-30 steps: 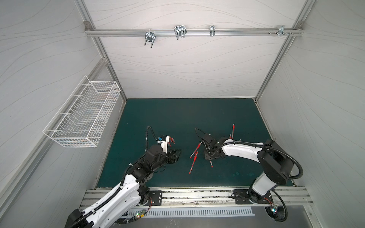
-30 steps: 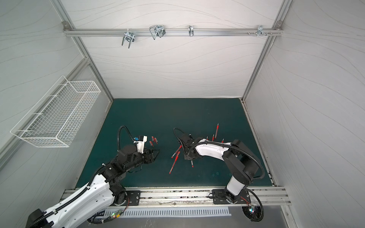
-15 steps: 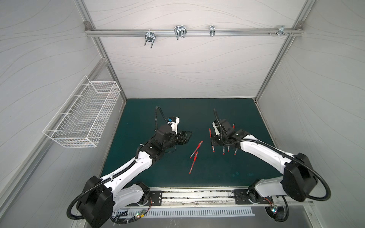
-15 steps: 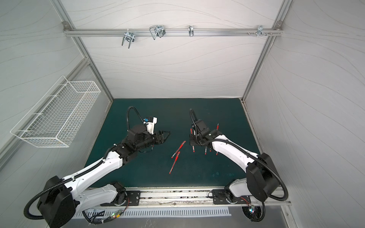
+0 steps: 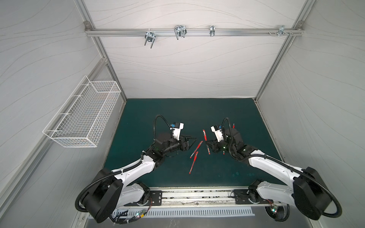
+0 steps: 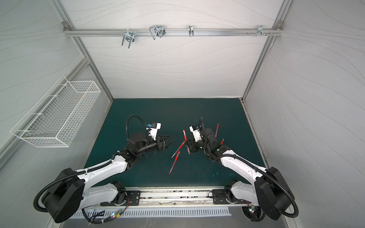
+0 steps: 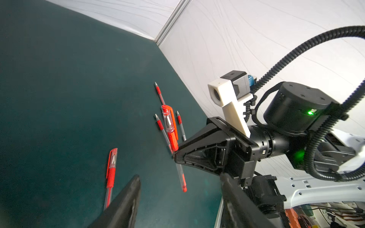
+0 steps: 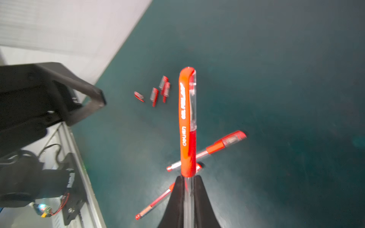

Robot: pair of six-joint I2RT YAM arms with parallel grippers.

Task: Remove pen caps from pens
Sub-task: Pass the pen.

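Clenched in the right jaws: a capped pen (image 8: 190, 150), gripped on its clear barrel, red cap (image 8: 184, 102) still on. Released and empty at the left jaws, near that cap but apart. Below, between both jaws: two more capped pens (image 5: 194, 162) on the counter (image 5: 158, 110).

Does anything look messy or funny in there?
Nothing looks broken or spilled. A bit messy, though: two capped pens lie crossing each other on the mat, and four loose caps sit scattered. The right end effector holds a third capped pen up.
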